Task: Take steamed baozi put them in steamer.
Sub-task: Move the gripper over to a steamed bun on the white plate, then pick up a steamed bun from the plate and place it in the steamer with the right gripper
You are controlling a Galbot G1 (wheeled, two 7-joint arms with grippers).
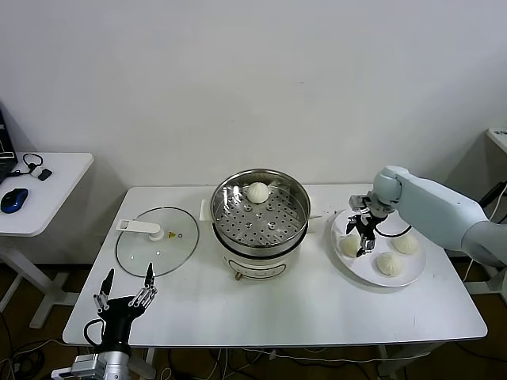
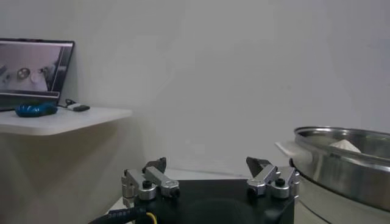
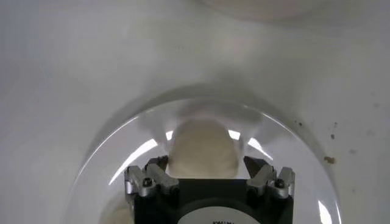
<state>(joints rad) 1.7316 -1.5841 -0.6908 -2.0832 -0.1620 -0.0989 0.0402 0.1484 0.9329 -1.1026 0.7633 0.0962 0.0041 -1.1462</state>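
One baozi [image 1: 257, 191] already in steamer [image 1: 295, 207], frame centre. Three baozi [image 1: 389, 263] left on plate [image 1: 417, 269], right. Right gripper [image 1: 364, 237] spread wide over nearest bun [image 3: 202, 149], nothing gripped. Left gripper [image 1: 125, 294] parked lower left, fingers apart.

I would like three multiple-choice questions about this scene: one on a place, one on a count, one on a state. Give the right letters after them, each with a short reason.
1. Where does the glass lid lie?
A. on the table, on the robot's left of the steamer
B. on the steamer
C. on the plate

2. How many baozi are on the plate?
A. one
B. three
C. five

3. How is the right gripper?
A. shut on a baozi, above the steamer
B. open, over a baozi on the plate
C. parked at the table's near edge

Answers:
1 A: the lid lies flat beside the uncovered steamer.
2 B: three baozi lie on the plate; a fourth baozi is already in the steamer.
3 B: its fingers stand apart on both sides of the baozi under it; the left gripper is the one parked at the near edge.
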